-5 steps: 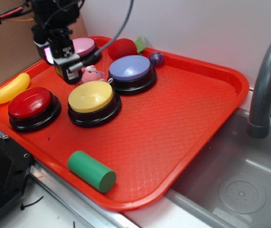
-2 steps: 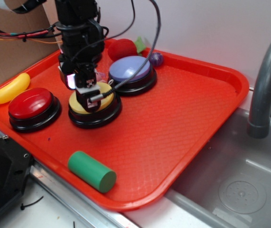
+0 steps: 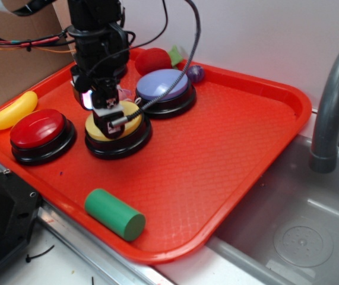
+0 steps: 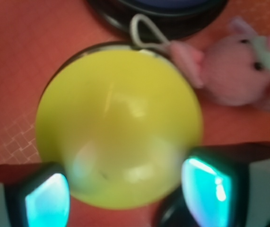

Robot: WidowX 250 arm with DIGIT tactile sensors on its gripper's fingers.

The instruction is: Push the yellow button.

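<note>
Fingers (image 4: 120, 189) spread apart, pointing straight down, low over the yellow button (image 3: 130, 114).

Our arm reaches down steeply from the upper left, cables trailing off it, wrist near vertical. Our pincer (image 3: 111, 122) points downward, its fingers (image 4: 47, 198) spread apart (glowing teal pads), gripping nothing.

Exterior view: even, bright, diffuse light, soft short shadows under the items on the red tray (image 3: 246, 136), focus acceptable throughout. Wrist view: heavily blurred at close range, soft white glare on the yellow button (image 4: 120, 123), cyan glow on both lower corners.
</note>
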